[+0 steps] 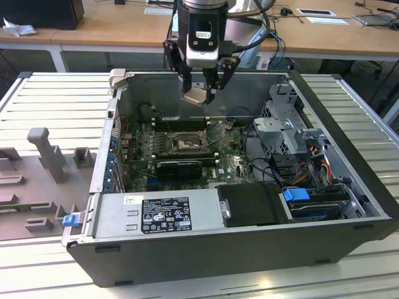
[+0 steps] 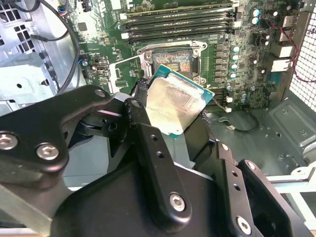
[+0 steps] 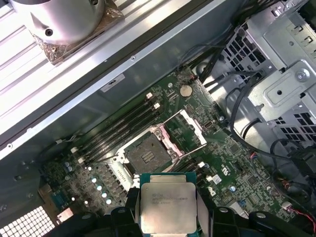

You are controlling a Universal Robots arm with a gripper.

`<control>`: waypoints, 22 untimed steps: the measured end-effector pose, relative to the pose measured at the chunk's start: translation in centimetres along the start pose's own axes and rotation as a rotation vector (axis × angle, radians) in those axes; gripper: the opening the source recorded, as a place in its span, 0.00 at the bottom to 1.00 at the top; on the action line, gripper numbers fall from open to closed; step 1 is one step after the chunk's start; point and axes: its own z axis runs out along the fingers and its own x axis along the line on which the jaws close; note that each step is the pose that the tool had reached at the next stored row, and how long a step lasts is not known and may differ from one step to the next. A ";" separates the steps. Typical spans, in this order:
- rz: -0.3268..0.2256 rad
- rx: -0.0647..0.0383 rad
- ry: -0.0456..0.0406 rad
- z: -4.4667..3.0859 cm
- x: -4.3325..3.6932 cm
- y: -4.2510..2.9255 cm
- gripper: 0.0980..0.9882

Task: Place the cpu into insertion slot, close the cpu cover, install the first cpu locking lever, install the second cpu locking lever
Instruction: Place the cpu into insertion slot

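Note:
My gripper [image 1: 198,93] hangs above the open computer case, shut on the cpu [image 1: 196,95], a flat square chip with a pale silver top. In both wrist views the black fingers [image 3: 131,210] clamp the cpu [image 3: 168,203] [image 2: 173,104] by two opposite edges. Below it, in the centre of the green motherboard [image 1: 230,163], lies the insertion slot [image 1: 187,144] [image 3: 147,157] [image 2: 173,61], a dark square socket with nothing in it. The cpu cover [image 3: 185,129] [image 2: 124,73] is swung open beside the slot. The cpu is well above the slot and not touching it.
Long black memory slots [image 1: 177,124] run behind the socket and a black card [image 1: 181,167] sits in front of it. A grey power supply [image 1: 156,215], a drive cage [image 1: 283,128] and loose cables [image 1: 312,168] crowd the case. Grey fixtures [image 1: 47,156] stand outside, on the exterior view's left.

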 end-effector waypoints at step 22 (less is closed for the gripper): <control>0.140 -0.002 -0.0126 0.06 0.00 -0.01 0.50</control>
